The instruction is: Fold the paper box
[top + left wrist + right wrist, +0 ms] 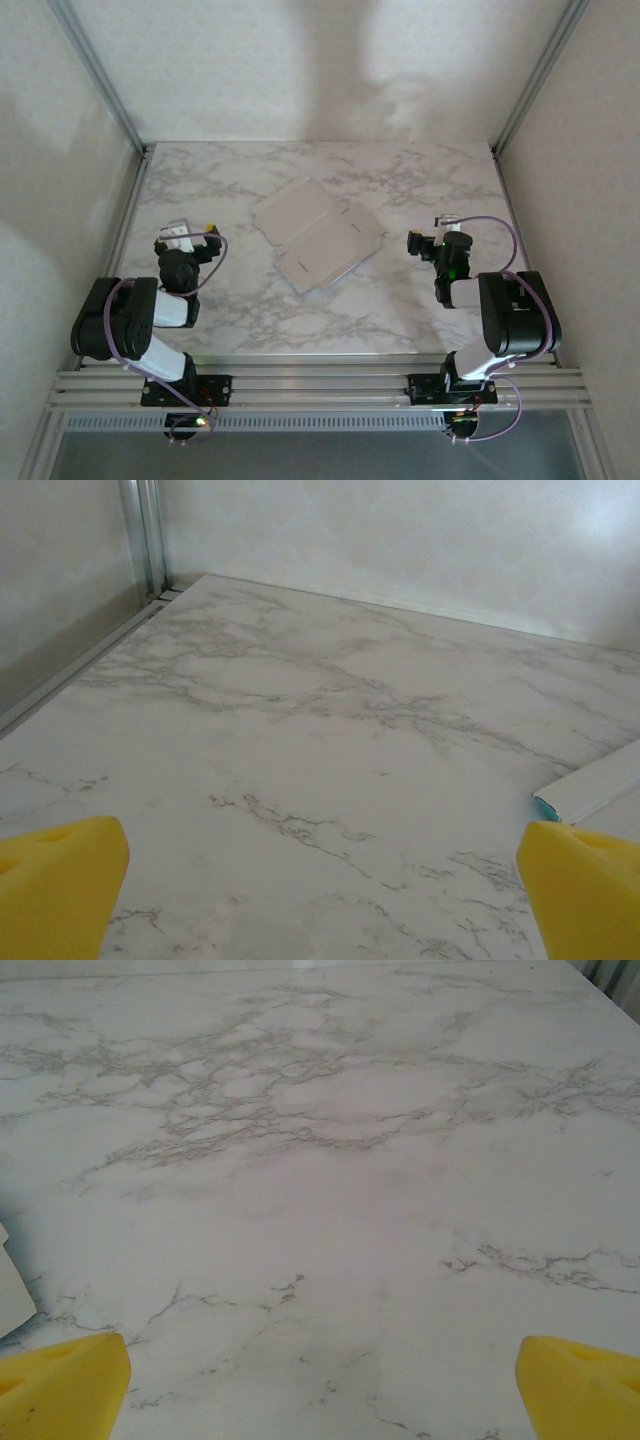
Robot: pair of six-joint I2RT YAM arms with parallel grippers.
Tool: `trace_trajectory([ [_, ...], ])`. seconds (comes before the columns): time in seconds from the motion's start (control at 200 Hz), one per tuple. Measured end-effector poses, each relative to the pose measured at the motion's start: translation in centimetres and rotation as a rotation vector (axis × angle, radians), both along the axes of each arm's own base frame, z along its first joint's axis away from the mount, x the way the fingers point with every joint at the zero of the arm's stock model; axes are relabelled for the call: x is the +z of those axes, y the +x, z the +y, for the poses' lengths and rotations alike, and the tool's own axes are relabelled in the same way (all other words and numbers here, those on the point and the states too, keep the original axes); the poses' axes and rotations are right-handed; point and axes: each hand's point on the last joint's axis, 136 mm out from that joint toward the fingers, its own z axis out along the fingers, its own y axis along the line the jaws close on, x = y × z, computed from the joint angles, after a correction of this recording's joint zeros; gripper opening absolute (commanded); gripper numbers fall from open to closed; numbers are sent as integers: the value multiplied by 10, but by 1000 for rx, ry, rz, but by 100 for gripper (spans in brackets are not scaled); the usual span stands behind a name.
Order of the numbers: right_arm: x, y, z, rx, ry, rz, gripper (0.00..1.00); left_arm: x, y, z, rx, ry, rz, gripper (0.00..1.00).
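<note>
Pale-grey paper box (317, 234) flat on table (420, 180) btwn elbow-bent arms (130, 325), left pincer (320, 895) & right pincer (320, 1380) both agape, empty

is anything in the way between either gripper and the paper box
Nothing visible stands in the way. The paper box lies flat mid-table, with the left gripper to its left and the right gripper to its right, both open. Bare marble table lies between each gripper and the box.
</note>
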Motion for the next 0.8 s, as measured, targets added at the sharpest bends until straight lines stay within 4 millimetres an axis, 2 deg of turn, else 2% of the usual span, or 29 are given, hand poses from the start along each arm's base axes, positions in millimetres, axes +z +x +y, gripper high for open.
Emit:
trace_trajectory([
  [0.621, 0, 0, -1, -3, -1, -1, 99, 1, 0, 0, -1, 1, -6, 99],
  [0.711, 5, -2, -4, -22, -4, -5, 99, 6, -4, -1, 2, 3, -19, 99],
  [0.801, 23, -6, -8, -44, -10, -25, 99, 20, -5, -2, 12, 6, -43, 99],
])
